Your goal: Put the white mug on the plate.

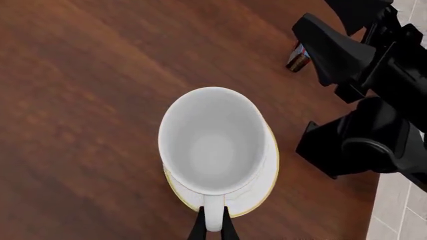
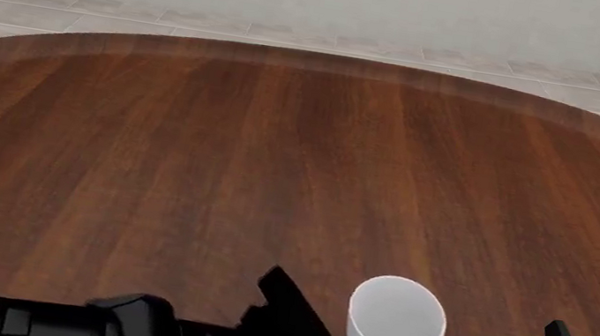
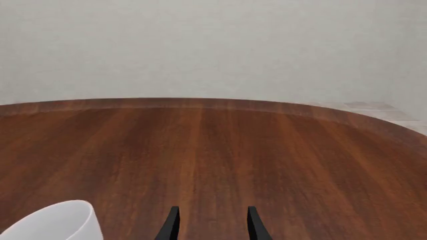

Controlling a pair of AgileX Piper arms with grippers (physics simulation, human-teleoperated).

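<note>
Left wrist: left hand [image 1: 213,226] pinches the mug [image 1: 212,142] by its handle, mug over the plate [image 1: 265,187]. If I let go while it sits off-centre, it may tip off the rim.
Front: mug above plate's far part; whether it touches, I cannot tell.
Right wrist: right hand [image 3: 212,222] parted, empty, beside the mug; a bump could knock it.

no readable text, small striped item [image 1: 298,57] on table, markings illegible
</note>
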